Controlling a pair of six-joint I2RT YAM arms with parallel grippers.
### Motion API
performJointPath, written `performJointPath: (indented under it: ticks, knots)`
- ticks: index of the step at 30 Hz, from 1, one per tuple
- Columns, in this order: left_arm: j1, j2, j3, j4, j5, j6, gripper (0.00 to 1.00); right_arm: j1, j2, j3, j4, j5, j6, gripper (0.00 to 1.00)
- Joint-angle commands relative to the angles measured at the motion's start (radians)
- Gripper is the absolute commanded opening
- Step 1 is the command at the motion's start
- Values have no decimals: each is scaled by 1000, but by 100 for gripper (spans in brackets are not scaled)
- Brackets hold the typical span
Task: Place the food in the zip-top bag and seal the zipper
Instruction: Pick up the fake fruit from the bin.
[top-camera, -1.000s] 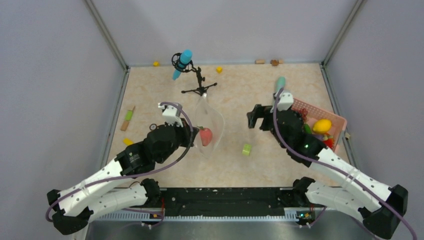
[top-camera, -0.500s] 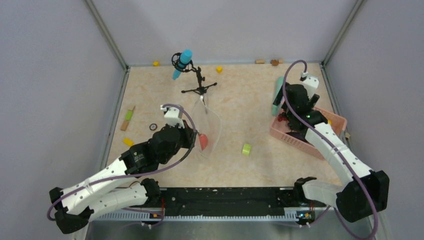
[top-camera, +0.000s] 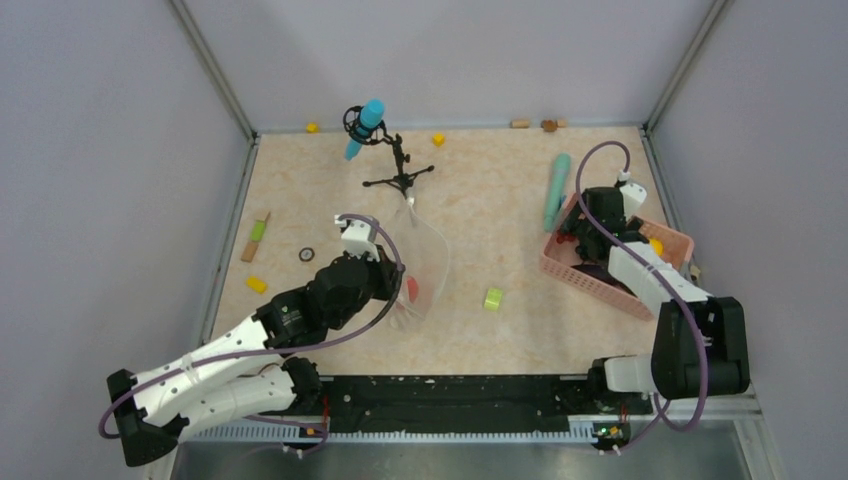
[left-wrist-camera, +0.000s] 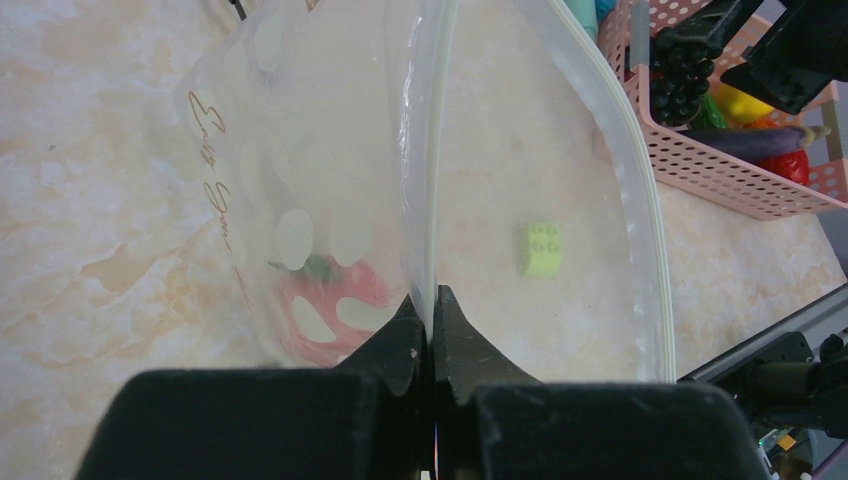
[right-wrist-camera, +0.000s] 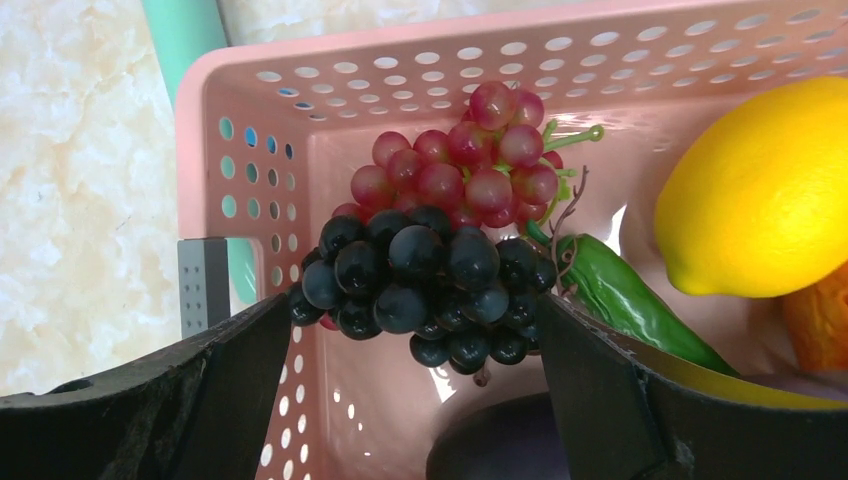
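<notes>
clear white-dotted zip-top bag (left-wrist-camera: 330, 150), mouth agape, rim pinched tight in left gripper (left-wrist-camera: 432, 308); right gripper (right-wrist-camera: 415, 335) spread around dark grapes (right-wrist-camera: 430, 265)

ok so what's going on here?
Bagging toy food. The left gripper is pinched shut on the rim of the clear polka-dot zip-top bag, holding its mouth open. One red toy piece is inside. The right gripper is down in the pink lattice basket, fingers either side of the dark purple grape bunch; can't tell if it's gripped. A yellow lemon and green pepper sit in the basket too.
</notes>
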Motion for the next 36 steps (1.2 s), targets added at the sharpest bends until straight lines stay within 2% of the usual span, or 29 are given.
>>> performJointPath:
  ticks: [1, 12, 23, 27, 33, 36]
  knots:
    - [3, 5, -17, 82, 19, 25, 0, -12, 31, -2, 111, -34, 9, 90]
    - [2, 19, -20, 90, 37, 38, 0, -28, 110, -22, 182, -23, 32, 88]
    - [2, 12, -27, 101, 46, 41, 0, -30, 127, -48, 205, 53, 54, 74]
    - [3, 13, -28, 102, 41, 41, 0, -31, 129, -49, 205, 56, 54, 64]
    - [3, 14, -29, 105, 58, 40, 0, -31, 124, -53, 209, 53, 53, 35]
    - [3, 11, -31, 106, 54, 41, 0, -31, 122, -56, 214, 56, 50, 27]
